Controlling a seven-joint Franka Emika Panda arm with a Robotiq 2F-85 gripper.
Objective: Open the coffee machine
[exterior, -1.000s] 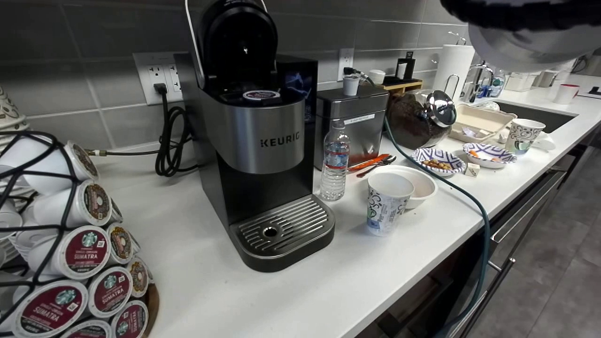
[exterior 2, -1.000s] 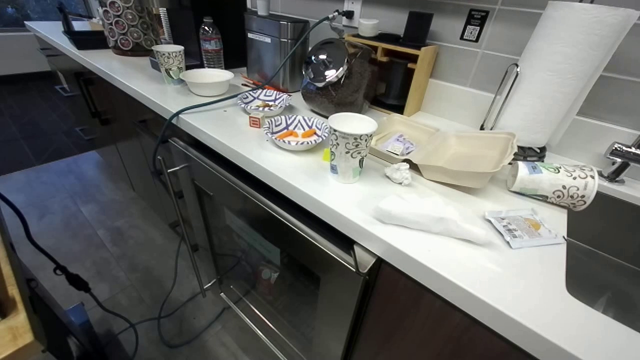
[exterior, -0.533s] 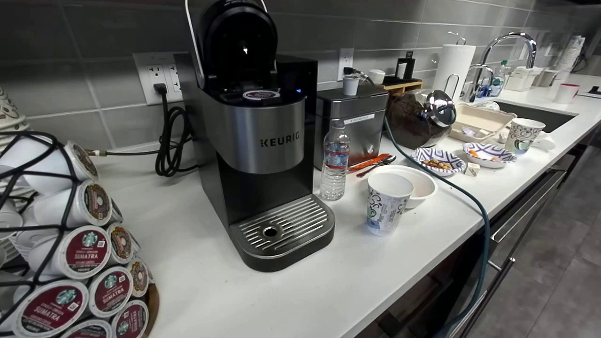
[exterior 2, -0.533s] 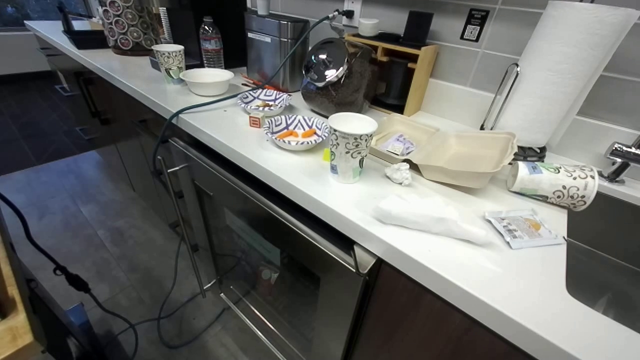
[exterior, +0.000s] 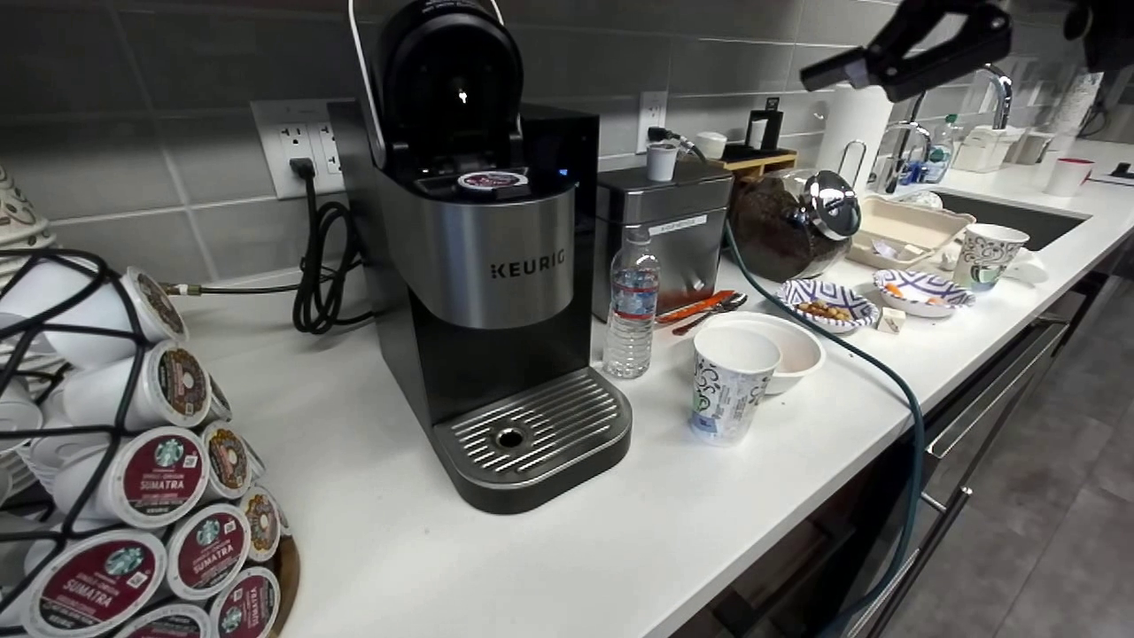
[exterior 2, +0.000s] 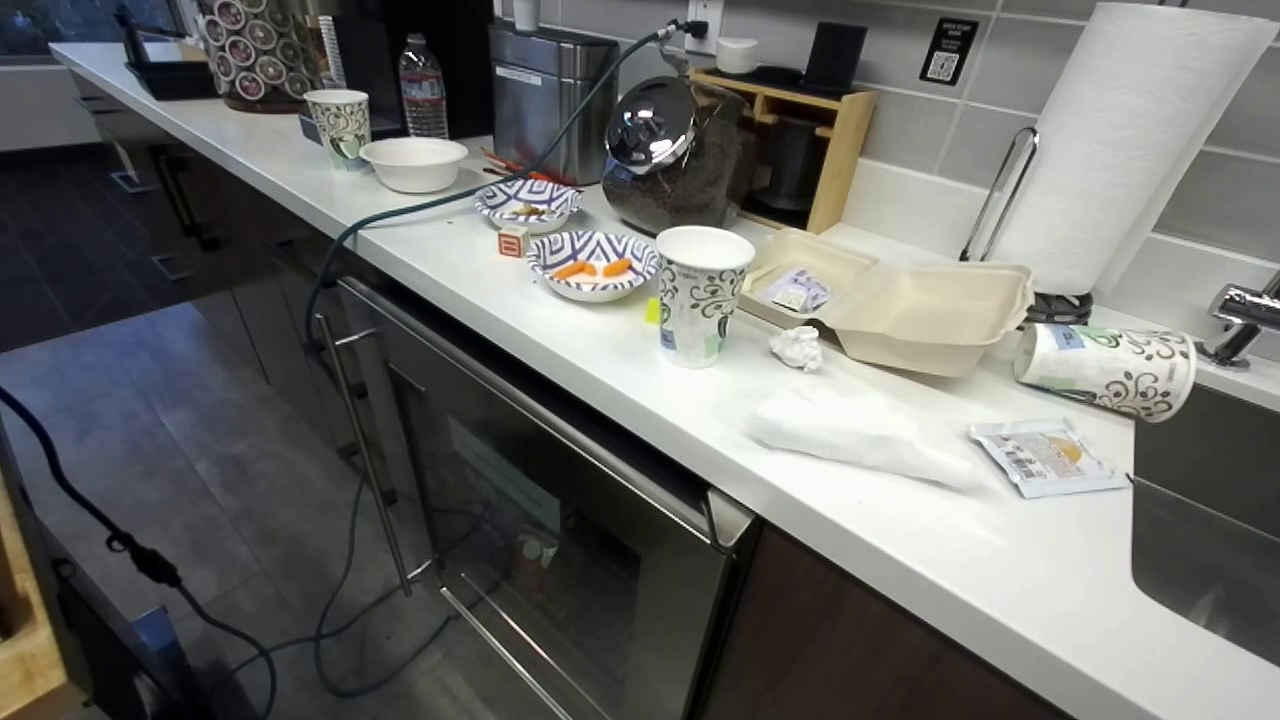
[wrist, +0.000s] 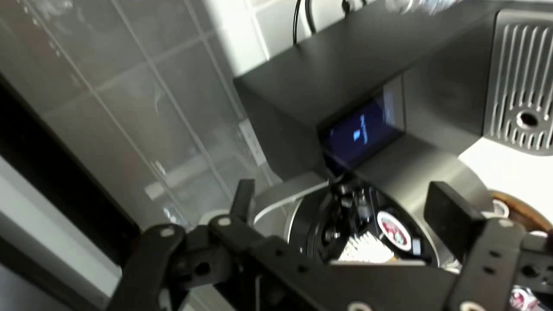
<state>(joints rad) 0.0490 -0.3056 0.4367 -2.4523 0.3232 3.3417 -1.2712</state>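
Dark grey, the coffee machine (exterior: pixel 483 266) stands, lid (exterior: pixel 450 75) raised, by the worktop's (exterior: pixel 425 558) back edge in an exterior view, bottle (exterior: pixel 631 310) alongside. A cup (exterior 2: pixel 702 298) stands near the front edge in an exterior view. Wrist view: gripper (wrist: pixel 347 207) fingers apart.

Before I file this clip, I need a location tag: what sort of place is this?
Most likely a kitchen area, perhaps an office break room: there is a Keurig coffee machine, a stack of many coffee pods near it, and a sink farther along.
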